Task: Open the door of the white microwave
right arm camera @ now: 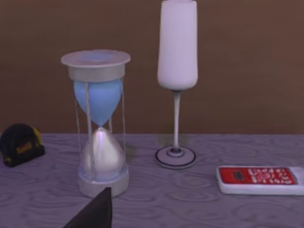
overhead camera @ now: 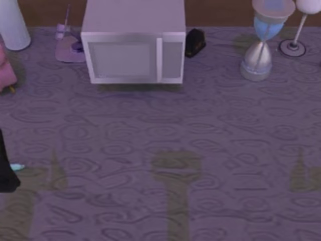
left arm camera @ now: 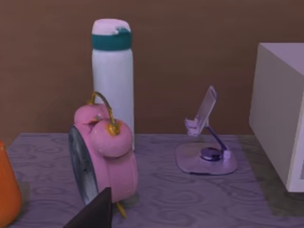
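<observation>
Microwave [overhead camera: 133, 42], white and boxy, is being seen at the table's far edge, left of centre, its door [overhead camera: 122, 58] sitting flush and closed, grey window facing near, plain control strip at its right. Left gripper [overhead camera: 7, 170] is being held at the near left edge, well apart from the door; its opening cannot be told. Nothing is gripped.

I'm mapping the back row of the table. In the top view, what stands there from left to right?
White bottle → phone stand → white microwave → black tape measure → hourglass → wine glass.
</observation>
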`<act>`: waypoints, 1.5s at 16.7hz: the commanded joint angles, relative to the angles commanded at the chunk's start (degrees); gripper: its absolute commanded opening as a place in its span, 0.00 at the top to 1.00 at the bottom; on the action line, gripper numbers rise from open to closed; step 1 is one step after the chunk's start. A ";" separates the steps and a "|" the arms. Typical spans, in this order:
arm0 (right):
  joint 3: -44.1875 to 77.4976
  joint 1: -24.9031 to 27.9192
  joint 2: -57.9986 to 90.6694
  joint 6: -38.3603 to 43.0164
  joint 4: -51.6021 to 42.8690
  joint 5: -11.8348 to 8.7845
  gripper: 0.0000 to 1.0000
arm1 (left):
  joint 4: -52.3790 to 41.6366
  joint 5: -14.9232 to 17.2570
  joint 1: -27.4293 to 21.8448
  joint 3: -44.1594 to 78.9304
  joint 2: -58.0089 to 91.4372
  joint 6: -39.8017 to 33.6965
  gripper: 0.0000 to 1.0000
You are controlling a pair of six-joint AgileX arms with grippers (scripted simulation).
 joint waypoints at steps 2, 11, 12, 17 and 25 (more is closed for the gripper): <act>0.00 0.00 0.00 0.00 0.00 0.00 0.00 | 0.00 0.00 0.00 0.00 0.00 0.00 0.00; 0.00 0.00 0.00 0.00 0.00 0.00 0.00 | -9.43 -6.26 -9.70 22.11 26.37 -7.34 0.00; 0.00 0.00 0.00 0.00 0.00 0.00 0.00 | -10.85 -7.37 -11.49 26.58 31.83 -8.90 0.00; 0.00 0.00 0.00 0.00 0.00 0.00 0.00 | -17.21 -12.95 -20.92 51.34 62.45 -17.68 0.00; 0.00 0.00 0.00 0.00 0.00 0.00 0.00 | -27.07 -20.65 -33.98 83.73 103.75 -29.12 0.00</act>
